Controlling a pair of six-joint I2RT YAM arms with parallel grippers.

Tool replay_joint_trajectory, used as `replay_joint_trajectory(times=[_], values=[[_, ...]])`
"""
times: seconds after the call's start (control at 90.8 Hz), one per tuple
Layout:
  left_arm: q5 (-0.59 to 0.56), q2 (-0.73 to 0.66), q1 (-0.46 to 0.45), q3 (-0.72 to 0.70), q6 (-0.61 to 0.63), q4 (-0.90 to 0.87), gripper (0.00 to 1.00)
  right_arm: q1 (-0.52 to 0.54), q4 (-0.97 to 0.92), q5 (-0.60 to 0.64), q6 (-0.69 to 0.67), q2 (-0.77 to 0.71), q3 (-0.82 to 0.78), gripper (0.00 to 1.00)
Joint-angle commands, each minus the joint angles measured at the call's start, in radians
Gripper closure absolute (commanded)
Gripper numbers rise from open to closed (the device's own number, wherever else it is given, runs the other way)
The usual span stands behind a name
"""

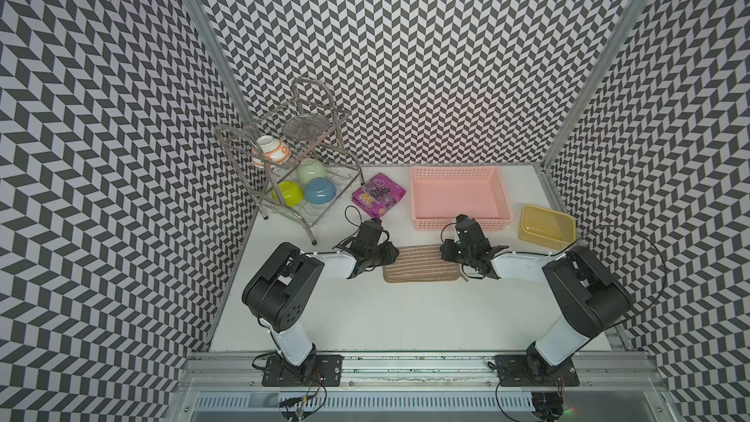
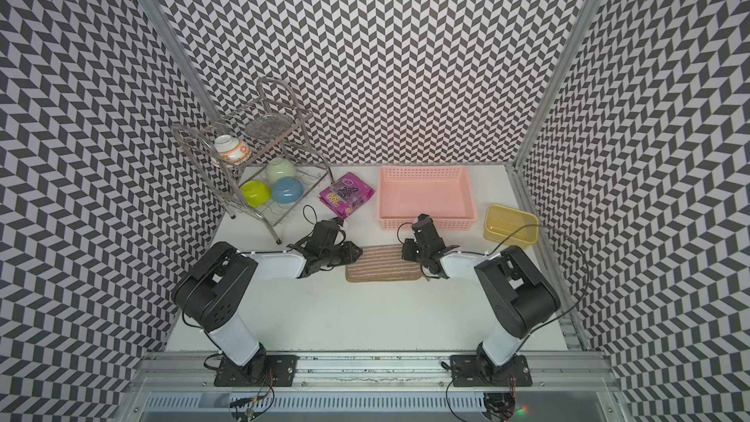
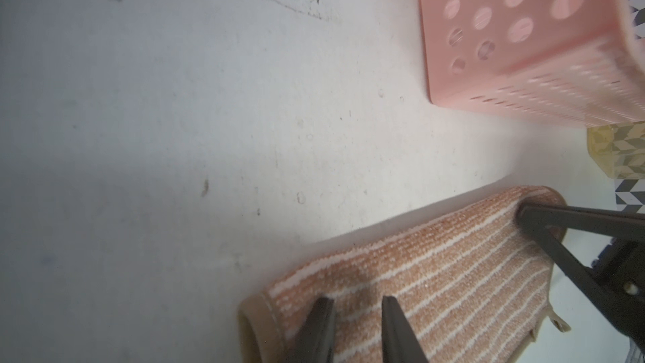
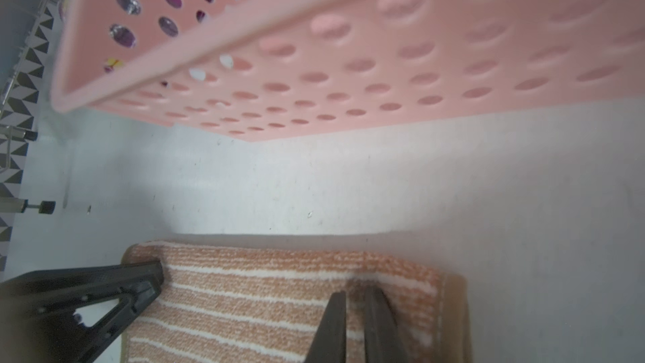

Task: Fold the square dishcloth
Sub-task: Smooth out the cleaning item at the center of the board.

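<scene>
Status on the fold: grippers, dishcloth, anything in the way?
Left gripper slightly open, right gripper nearly closed, both tips on dishcloth. Dishcloth folded in half, flat. Pink basket beyond, not touching.

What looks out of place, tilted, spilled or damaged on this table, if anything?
Nothing is spilled or broken. The white-and-orange bowl on the upper shelf of the rack sits upside down, as do the pale green bowl, yellow bowl and blue bowl below. The square dishcloth lies folded and flat.

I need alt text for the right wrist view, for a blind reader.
A folded tan striped dishcloth lies on the white table, with the right gripper over one end and the left gripper at the other. A pink perforated basket stands beyond.
</scene>
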Motion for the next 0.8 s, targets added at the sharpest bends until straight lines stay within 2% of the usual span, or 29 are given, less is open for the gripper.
replay_joint_trajectory(times=[0.0,0.507,0.65,0.793], values=[[-0.009,0.022,0.012,-0.021,0.02,-0.004,0.73,-0.027,0.047,0.017,0.008,-0.018,-0.018,0.86],[-0.013,0.002,0.019,-0.011,0.033,-0.016,0.72,-0.069,0.039,0.025,0.014,-0.036,-0.051,0.87],[0.003,-0.038,0.019,0.034,0.05,-0.044,0.66,-0.069,0.026,0.023,-0.011,-0.084,-0.05,0.84],[0.009,-0.1,0.018,0.075,0.071,-0.08,0.64,-0.069,0.003,0.031,-0.028,-0.153,-0.057,0.82]])
